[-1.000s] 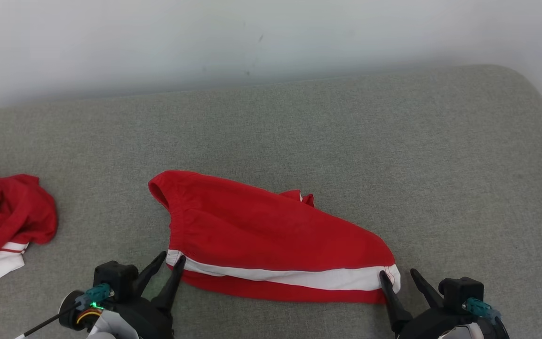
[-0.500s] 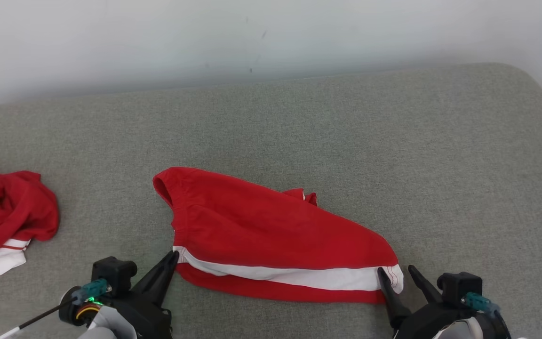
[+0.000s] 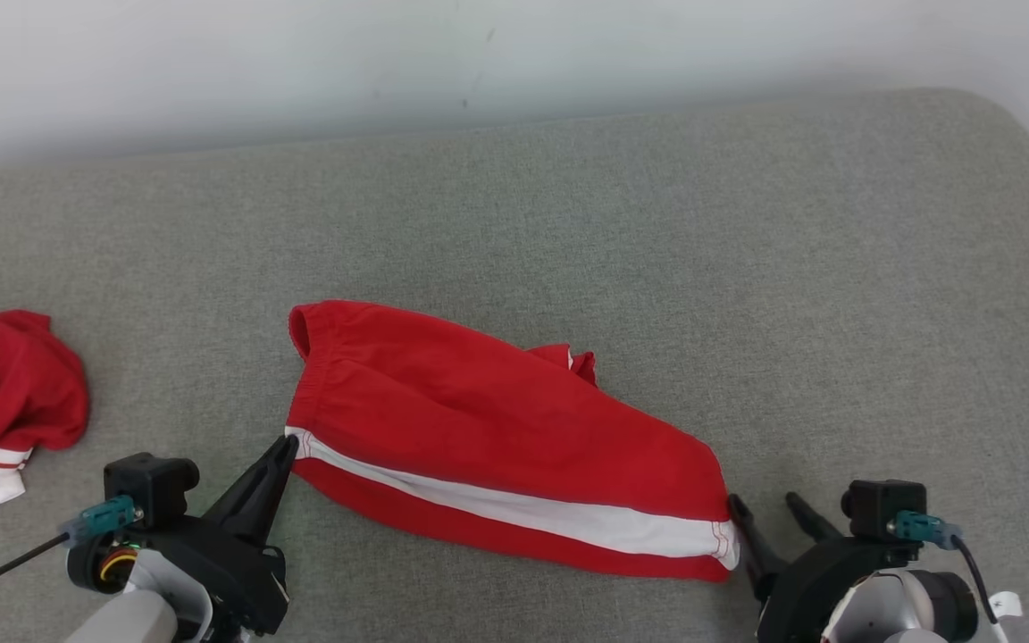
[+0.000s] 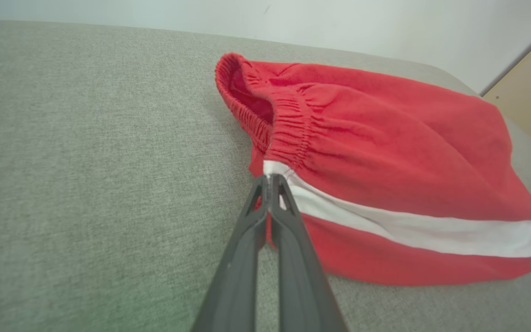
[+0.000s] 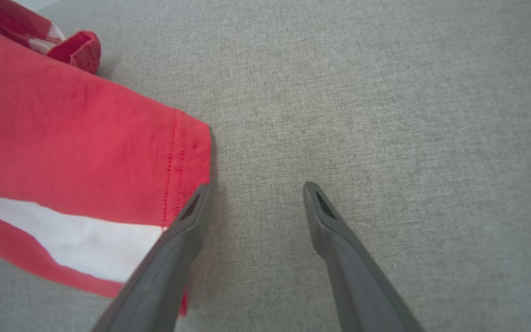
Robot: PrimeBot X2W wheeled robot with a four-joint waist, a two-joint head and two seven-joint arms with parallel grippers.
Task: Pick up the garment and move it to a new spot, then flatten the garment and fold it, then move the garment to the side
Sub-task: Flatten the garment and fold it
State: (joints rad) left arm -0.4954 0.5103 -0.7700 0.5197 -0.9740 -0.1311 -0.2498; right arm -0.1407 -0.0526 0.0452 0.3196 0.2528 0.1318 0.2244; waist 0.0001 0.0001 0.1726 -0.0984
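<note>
Red garment (image 3: pixel 497 429), waistband corner pinched in left fingers (image 4: pixel 242 249), hem beside spread right fingers (image 5: pixel 173 258).

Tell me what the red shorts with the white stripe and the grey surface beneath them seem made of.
Red shorts with a white side stripe: soft matte cloth, probably cotton-like jersey; gathered elastic waistband, stitched hem. Grey padded surface: matte woven upholstery fabric, judging by its fine flecked weave.
</note>
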